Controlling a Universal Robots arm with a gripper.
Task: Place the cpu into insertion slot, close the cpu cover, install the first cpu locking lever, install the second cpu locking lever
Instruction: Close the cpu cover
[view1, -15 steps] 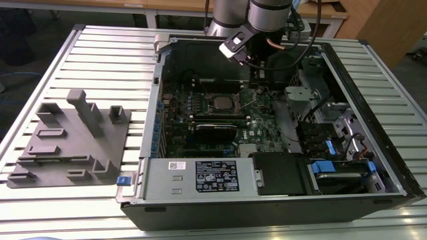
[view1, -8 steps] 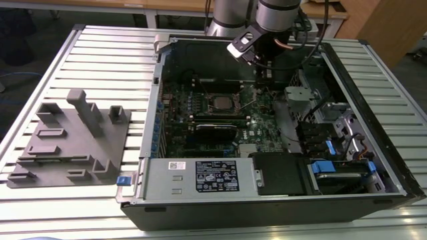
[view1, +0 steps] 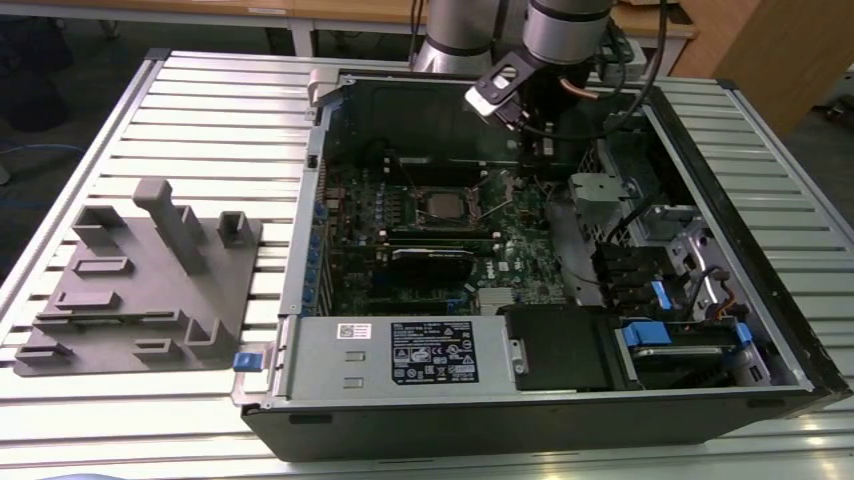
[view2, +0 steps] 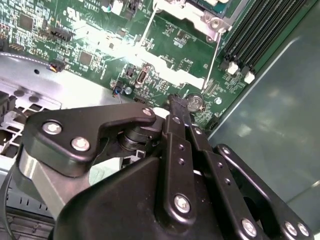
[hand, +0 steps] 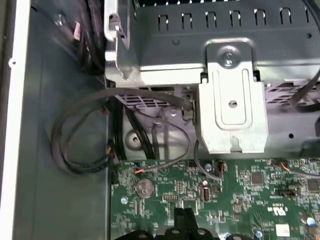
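Observation:
The cpu (view1: 441, 207) lies with its silvery top up in the insertion slot (view1: 416, 222) on the green motherboard (view1: 521, 265). The cpu cover (view1: 442, 190) frames it; a corner of the cover (view2: 200, 12) appears in the second wrist view. Two thin wire levers (view2: 146, 27) (view2: 214, 55) stand out from the socket. My gripper (view2: 176, 106) is shut with nothing in it. It hangs over the board near a coin battery (view2: 195, 102), toward the exterior view's right of the slot. Its closed fingertips (hand: 182, 215) also show in the first wrist view.
A silver drive cage (hand: 230, 100) and loose black cables (hand: 75, 145) sit close beside my gripper. Memory slots (view2: 260, 30) run beside the socket. A labelled power supply (view1: 427, 350) fills the case front. A grey parts fixture (view1: 134, 280) stands at the exterior view's left.

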